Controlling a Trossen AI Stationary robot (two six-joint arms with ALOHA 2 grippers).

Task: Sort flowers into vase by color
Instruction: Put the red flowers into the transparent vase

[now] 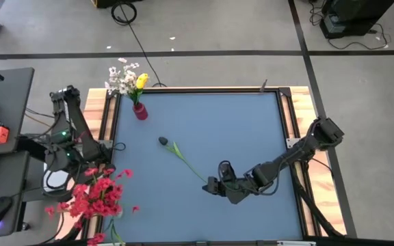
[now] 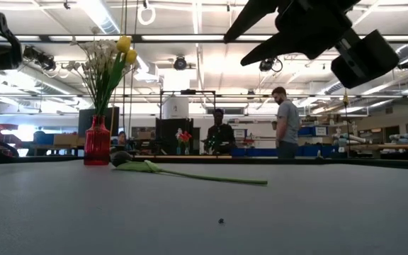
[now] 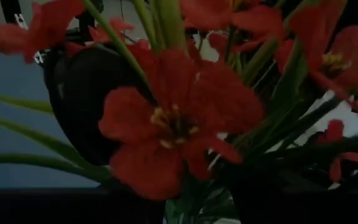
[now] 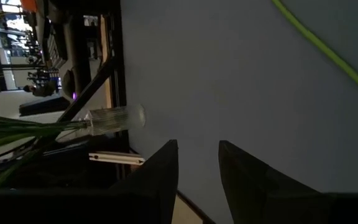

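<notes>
A small red vase (image 1: 140, 111) (image 2: 97, 142) stands near the table's far left corner, holding white blossoms (image 1: 120, 78) and yellow tulips (image 1: 141, 81) (image 2: 124, 44). A flower with a dark bud (image 1: 163, 141) lies flat on the blue table, its green stem (image 1: 187, 162) (image 2: 190, 173) running toward the near right. My right gripper (image 1: 213, 186) (image 4: 197, 155) hovers open above the table just past the stem's free end (image 4: 353, 79). Red sprays (image 1: 98, 198) (image 3: 179, 118) stand at the near left corner. My left arm (image 1: 70, 147) waits at the left edge behind them.
A clear glass vase (image 4: 114, 117) holds the red sprays at the table's near left corner. A wooden frame (image 1: 289, 123) borders the table. Desks with a keyboard and mouse stand left of the table. People stand in the room beyond the far edge.
</notes>
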